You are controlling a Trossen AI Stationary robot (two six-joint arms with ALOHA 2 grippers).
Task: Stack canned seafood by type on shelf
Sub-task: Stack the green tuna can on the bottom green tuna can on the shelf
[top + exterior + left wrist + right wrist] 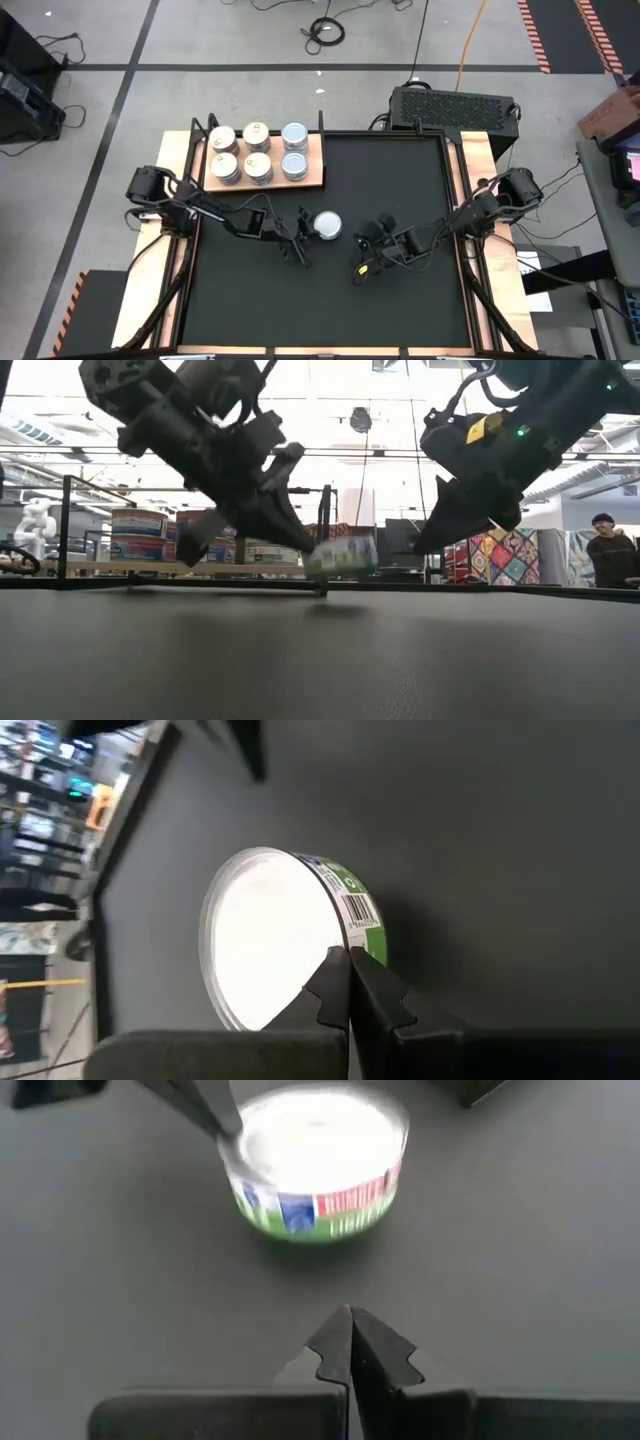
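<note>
A round tin point(328, 225) with a pale top and a green-banded label is near the middle of the black mat. In the low view the tin point(342, 557) is tilted and looks a little off the mat. My left gripper point(311, 231) is shut at the tin's left side. My right gripper point(363, 240) is shut, to the tin's right and apart from it; the tin point(315, 1165) lies ahead of its fingertips point(350, 1320). The wooden shelf point(316, 178) at the far left carries several tins point(257, 150) standing on their bases. My left gripper meets the tin at its top rim point(340, 925), on the side toward the table's left edge. The shut fingertips point(345, 960) cover the place of contact. The fingers slant down from the table's left. The tin is tilted and seems raised slightly off the mat.
On the shelf, gold-topped tins point(223, 165) fill the left and middle and pale-topped tins point(294, 163) the right end. A black box point(455, 105) sits beyond the table's far right corner. A person point(610, 550) stands in the room behind.
</note>
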